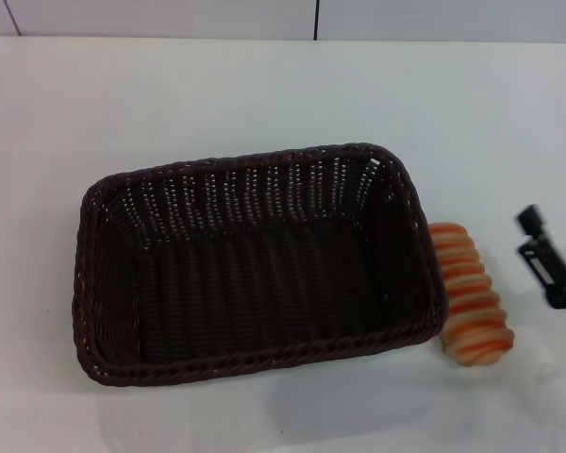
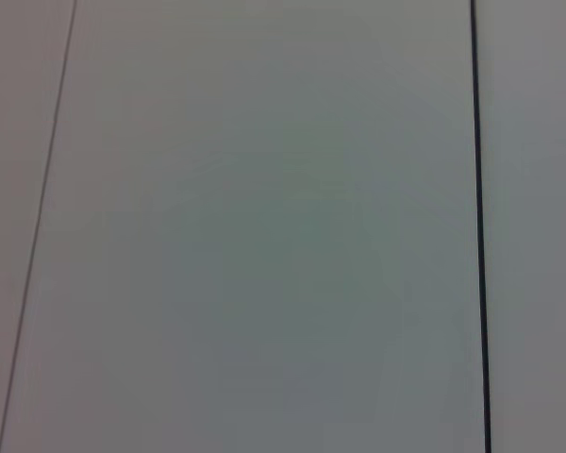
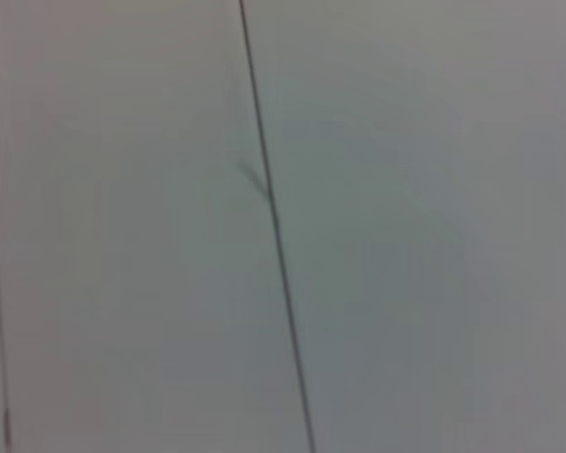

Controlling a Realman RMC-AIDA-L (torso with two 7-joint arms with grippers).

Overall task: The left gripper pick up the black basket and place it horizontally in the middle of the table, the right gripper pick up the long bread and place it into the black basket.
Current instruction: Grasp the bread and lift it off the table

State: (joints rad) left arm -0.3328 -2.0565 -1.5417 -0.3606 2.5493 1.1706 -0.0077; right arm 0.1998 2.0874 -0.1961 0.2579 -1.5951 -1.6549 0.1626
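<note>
Dark woven wicker basket [image 1: 255, 264] sits mid white table [image 1: 264, 85], long side across, empty. Tan orange-striped loaf [image 1: 470, 294] touching its right wall. Right gripper [image 1: 552, 260] near loaf; jaws open, holds nothing. Left gripper not visible. Risk: grasp snags basket rim, shifts it.

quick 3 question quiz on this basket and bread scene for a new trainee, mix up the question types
1. True or false: the long bread lies inside the black basket.
2. Which claw shows in the head view? A. left B. right C. both
3. Fill in: the bread's striped face is turned ____.

Key:
1. False. It lies on the table against the basket's right outer wall.
2. B. The right claw is at the right edge, beside the bread.
3. Up.
</note>
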